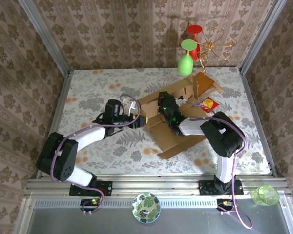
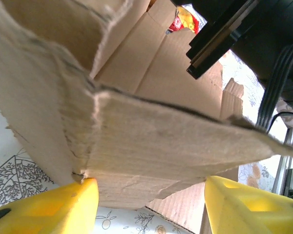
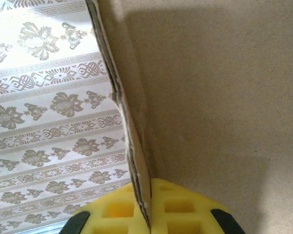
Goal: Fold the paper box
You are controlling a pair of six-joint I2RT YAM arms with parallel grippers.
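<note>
Paper box (image 1: 172,138) lies right of table centre; my right gripper (image 3: 146,207) is pinched shut on a flap edge and my left gripper (image 2: 146,197) stands apart astride another flap (not clamping), so I fear an uneven push could tear the pinched edge free.

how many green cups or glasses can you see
2: a green stemmed glass at the table's far edge, and a green cup off the table at the near right. The paper box could hide more.
</note>
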